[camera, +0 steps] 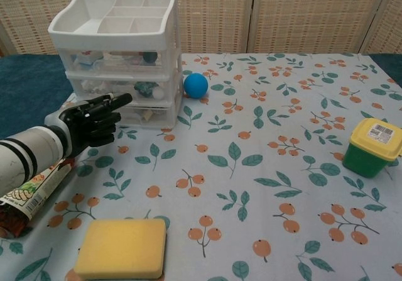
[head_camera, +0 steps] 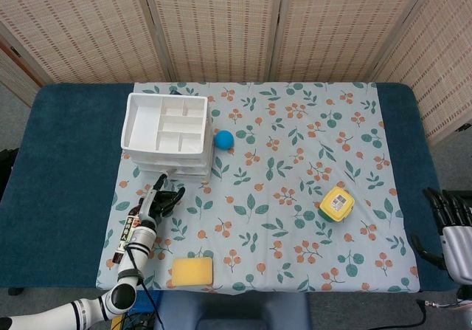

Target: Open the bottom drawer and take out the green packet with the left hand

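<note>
Bottom drawer (camera: 141,114) shut, just beyond your left hand (camera: 88,125); fingers (camera: 112,102) empty, loosely extended toward its front, drawer ahead-right.

Head view high above the near edge, looking steeply down on the whole table (head_camera: 66,197), chest view low and close, facing far across the cloth, both sharing the drawer unit (head_camera: 167,134) (camera: 119,55), blue ball (head_camera: 223,139) (camera: 195,84), sponge (head_camera: 192,272) (camera: 122,247) and left hand (head_camera: 164,201) (camera: 91,119)
</note>
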